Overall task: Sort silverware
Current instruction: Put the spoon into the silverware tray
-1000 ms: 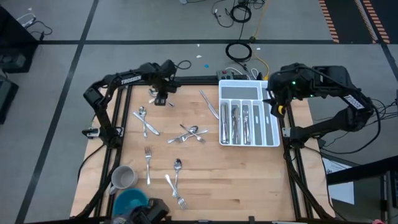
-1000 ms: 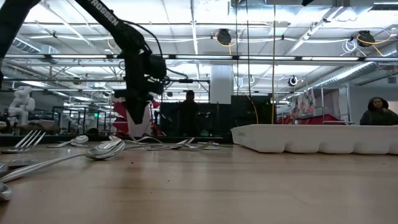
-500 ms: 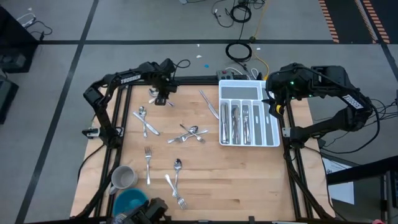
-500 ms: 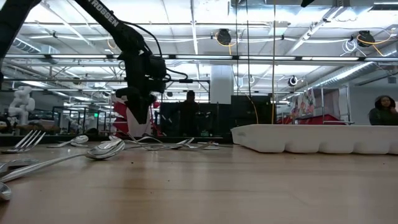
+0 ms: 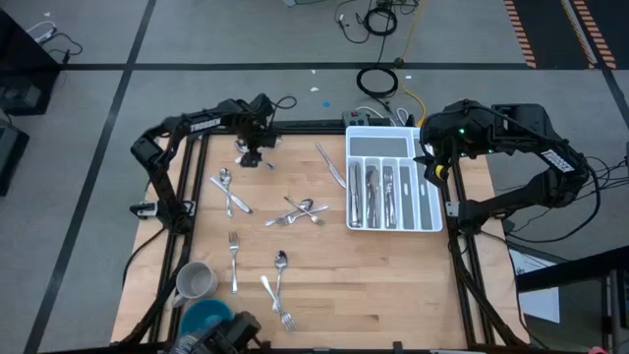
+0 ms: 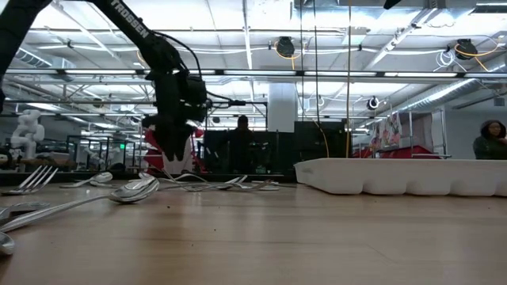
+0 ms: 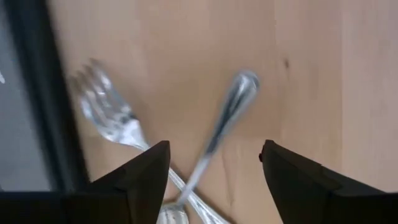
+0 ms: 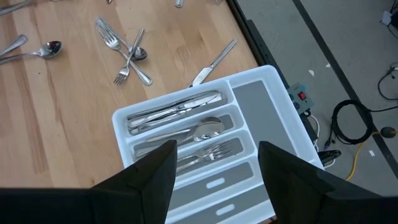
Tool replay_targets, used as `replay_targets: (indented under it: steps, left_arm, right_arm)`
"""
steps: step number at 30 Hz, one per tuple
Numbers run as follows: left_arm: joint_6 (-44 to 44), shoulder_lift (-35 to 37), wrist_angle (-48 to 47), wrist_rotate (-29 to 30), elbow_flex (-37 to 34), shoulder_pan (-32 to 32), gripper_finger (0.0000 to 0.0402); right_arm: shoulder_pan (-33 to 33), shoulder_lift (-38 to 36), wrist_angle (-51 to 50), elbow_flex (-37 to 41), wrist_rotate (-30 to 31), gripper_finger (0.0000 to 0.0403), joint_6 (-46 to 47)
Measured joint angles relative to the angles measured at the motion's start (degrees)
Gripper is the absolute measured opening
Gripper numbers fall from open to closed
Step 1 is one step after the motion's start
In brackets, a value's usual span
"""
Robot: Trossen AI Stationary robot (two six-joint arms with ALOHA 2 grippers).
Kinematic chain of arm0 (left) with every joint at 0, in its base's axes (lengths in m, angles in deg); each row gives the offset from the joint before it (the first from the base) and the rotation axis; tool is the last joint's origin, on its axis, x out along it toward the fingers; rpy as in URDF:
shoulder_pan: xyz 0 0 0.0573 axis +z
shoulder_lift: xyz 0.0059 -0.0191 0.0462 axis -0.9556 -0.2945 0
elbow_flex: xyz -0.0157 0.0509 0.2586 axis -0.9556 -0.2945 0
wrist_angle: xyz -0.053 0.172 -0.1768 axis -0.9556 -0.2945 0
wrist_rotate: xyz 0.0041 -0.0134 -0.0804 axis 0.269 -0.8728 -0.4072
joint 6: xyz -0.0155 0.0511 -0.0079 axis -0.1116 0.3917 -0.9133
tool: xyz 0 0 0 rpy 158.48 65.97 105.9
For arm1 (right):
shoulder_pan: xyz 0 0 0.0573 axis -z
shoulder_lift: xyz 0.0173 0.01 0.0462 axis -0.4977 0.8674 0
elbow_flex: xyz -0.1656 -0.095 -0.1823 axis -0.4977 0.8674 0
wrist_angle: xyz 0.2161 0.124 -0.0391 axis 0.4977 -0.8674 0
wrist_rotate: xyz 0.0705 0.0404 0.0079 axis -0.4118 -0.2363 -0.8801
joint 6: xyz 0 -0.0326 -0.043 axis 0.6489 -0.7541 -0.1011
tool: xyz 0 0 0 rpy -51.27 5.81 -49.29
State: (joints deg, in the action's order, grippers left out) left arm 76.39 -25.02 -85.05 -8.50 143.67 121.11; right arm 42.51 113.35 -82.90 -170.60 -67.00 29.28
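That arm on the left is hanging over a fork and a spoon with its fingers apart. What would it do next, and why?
Probably lower straight down and close on one piece. The left gripper is open right above a crossed fork and spoon lying loose on the table, and it holds nothing. The right gripper waits above the tray.

high: overhead, whole table point(image 5: 393, 285) | low: tabletop level | wrists: close, downward | shared: tray point(image 8: 283, 112)

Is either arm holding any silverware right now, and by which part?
Nothing is held. The left gripper hovers with open jaws over a crossed fork and spoon; the right gripper is open and empty above the tray.
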Motion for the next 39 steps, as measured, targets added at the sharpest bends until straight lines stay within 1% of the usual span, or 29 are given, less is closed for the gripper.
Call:
replay_targets:
  steps: [5,9,14,19,23,25,32,34,36,39]
  left_arm:
    - [1.79,-0.07,2.6,2.84,-5.15,-0.15,0.026]
    - [4.07,-0.06,5.48,6.68,-7.3,-0.15,0.026]
    - [4.7,-0.07,7.43,6.87,-7.4,0.81,0.026]
    - [7.38,-0.24,8.29,7.01,-7.4,1.29,0.026]
    - [7.48,-1.39,8.38,6.36,-7.4,1.27,0.026]
    - [7.59,-1.91,8.5,5.14,-7.4,1.29,0.026]
    - [8.97,-4.67,9.17,5.2,-7.02,1.34,0.0259]
    - [9.48,-4.85,9.19,5.93,-7.07,1.25,0.0252]
    - [9.45,-4.9,8.84,6.06,-7.08,1.23,0.0236]
    - [10.18,-4.94,8.05,6.05,-7.15,1.22,0.0193]
  right_arm:
    - [-0.01,0.0,0.02,0.0,0.04,0.0217,0.83]
    - [0.0,0.0,0.13,0.0,0.09,0.0217,0.83]
    - [-0.02,0.02,0.55,0.0,1.37,0.0217,0.83]
    - [0.0,0.02,0.98,0.0,1.44,0.0217,0.65]
    - [0.0,0.02,0.96,0.0,1.46,0.0217,0.65]
    - [-0.01,0.02,0.96,0.0,1.51,0.0217,0.64]
    - [0.0,0.02,0.98,0.0,1.53,0.0217,0.67]
    - [-0.01,0.02,1.35,0.0,1.53,0.0217,0.88]
    - [0.0,0.02,2.02,0.0,1.51,0.0217,0.9]
    - [0.0,0.02,2.34,0.0,1.51,0.0217,1.02]
